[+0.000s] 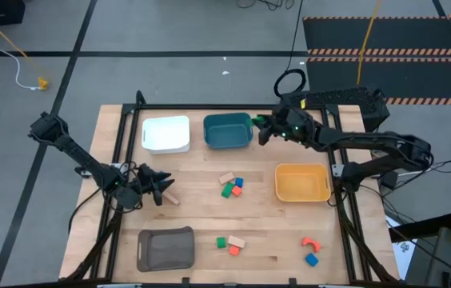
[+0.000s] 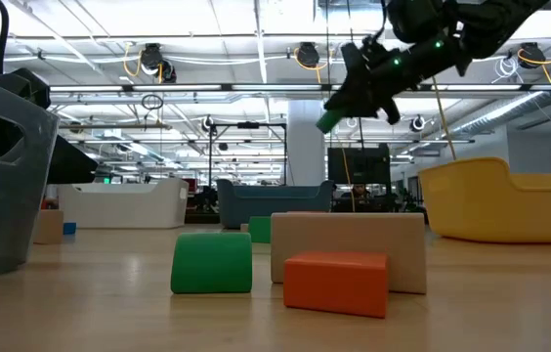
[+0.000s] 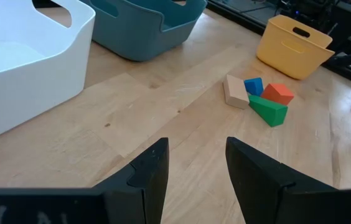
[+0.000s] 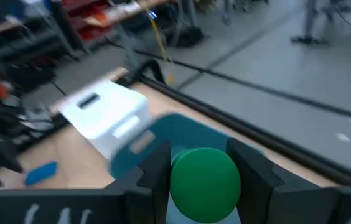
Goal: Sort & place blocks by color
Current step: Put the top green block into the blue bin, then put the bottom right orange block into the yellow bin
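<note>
Green round-ended block [image 4: 204, 184] is being held between the right end effector's [image 1: 260, 126] fingers above the teal plastic bin's [image 1: 227, 132] edge. Left end effector [image 1: 161, 189], narrowly parted and empty, is being held over the wooden desk [image 1: 201, 212]. No writing is being shown.

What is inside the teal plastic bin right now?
Nothing shows inside the teal plastic bin; the right gripper, holding a green block, hides its right edge.
</note>
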`<state>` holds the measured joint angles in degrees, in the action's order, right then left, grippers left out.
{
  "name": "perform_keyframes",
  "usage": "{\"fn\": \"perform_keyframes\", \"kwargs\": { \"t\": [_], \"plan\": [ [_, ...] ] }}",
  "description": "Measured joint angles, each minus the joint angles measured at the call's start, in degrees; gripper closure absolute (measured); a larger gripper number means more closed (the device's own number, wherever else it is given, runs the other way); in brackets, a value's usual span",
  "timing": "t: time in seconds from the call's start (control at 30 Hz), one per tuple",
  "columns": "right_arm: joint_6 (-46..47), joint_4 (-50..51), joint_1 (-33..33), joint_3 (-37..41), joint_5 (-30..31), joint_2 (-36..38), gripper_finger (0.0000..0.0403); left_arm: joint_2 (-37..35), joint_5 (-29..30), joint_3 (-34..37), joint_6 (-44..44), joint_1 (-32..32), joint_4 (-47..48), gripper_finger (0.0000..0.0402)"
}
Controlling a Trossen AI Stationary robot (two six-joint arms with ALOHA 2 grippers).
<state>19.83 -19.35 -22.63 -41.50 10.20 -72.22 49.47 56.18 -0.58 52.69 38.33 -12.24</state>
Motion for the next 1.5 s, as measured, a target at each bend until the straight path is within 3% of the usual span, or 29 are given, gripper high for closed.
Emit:
{"fn": "perform_keyframes", "kwargs": {
  "t": [0.43,0.67,0.87,1.17,1.37,1.5],
  "plan": [
    [0.41,-16.47,3.18,0.0,1.89,-13.92,0.0289,0.0,0.0,-0.02,0.0,0.0,-0.01,0.024],
    [0.05,-16.93,2.71,0.0,1.86,-17.47,0.0287,0.02,0.0,-0.01,0.0,0.01,-0.01,0.024],
    [0.04,-17.33,2.71,0.0,1.9,-19.98,0.0234,0.0,-0.02,-0.02,0.0,0.02,-0.01,0.024],
    [0.04,-18.95,2.69,0.0,1.92,-22.1,0.0223,0.01,0.0,-0.02,0.02,0.02,-0.01,0.024],
    [0.12,-18.91,2.74,0.0,1.45,-19.52,0.0222,0.0,0.0,-0.01,0.01,0.0,-0.01,0.024],
    [2.75,-16.99,3.26,0.0,-5.61,-16.23,0.0225,0.02,0.0,-0.02,0.0,0.02,-0.01,0.024]
  ]
}}
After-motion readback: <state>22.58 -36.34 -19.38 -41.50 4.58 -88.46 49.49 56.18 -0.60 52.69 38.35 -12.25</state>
